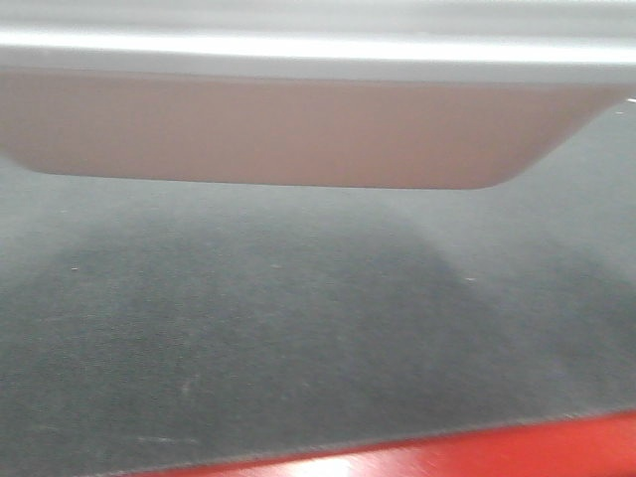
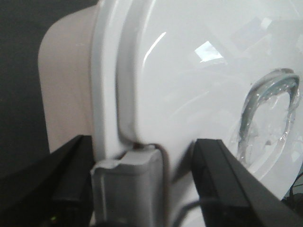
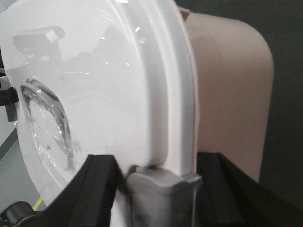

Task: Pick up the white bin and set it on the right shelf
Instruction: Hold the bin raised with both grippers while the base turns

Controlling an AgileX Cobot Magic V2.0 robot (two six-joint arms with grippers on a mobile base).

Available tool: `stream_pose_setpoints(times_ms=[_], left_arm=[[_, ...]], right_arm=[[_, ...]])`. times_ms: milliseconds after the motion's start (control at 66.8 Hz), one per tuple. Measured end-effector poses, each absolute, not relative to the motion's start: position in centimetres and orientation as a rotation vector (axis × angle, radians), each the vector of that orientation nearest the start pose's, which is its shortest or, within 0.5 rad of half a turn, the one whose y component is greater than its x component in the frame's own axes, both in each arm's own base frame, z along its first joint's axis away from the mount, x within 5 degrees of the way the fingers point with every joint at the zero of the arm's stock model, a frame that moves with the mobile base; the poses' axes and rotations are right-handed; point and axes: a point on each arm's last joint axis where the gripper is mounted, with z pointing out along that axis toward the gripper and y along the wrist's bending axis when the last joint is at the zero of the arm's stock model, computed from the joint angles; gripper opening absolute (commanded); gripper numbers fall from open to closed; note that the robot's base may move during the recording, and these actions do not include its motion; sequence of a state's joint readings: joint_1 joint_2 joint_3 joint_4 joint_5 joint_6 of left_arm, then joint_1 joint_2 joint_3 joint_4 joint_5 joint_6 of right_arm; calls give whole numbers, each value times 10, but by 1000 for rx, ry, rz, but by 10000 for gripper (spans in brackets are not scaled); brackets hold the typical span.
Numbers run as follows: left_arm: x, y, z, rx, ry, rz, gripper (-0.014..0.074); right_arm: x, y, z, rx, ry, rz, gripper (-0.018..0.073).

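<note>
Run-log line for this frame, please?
phase: bimanual hold | left gripper: shut on lid rim of pinkish-white plastic bin | right gripper: shut on opposite rim | bin: apparently raised over dark grey mat

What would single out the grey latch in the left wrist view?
The white bin fills the view; follow its raised rim downward. The grey latch sits between the black fingers of the left end effector, matte grey against the glossy white rim.
</note>
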State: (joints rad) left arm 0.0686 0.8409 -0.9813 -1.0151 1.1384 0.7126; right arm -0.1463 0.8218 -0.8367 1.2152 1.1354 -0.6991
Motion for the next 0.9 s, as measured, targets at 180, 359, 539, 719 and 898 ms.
stream_pose_setpoints(times_ms=[180,359,539,719,898], left_arm=[[131,-61,403,531,1982,-840,280],[131,-61,403,531,1982,-840,280],[131,-61,403,531,1982,-840,280],[131,-61,403,531,1982,-840,280],[131,-61,403,530,1982,-841,280]], right_arm=[[134,58,379,-312,1965,1058,402],[134,58,379,-312,1965,1058,402],[134,58,379,-312,1965,1058,402],[134,58,379,-312,1965,1058,402],[134,58,379,-312,1965,1058,402]])
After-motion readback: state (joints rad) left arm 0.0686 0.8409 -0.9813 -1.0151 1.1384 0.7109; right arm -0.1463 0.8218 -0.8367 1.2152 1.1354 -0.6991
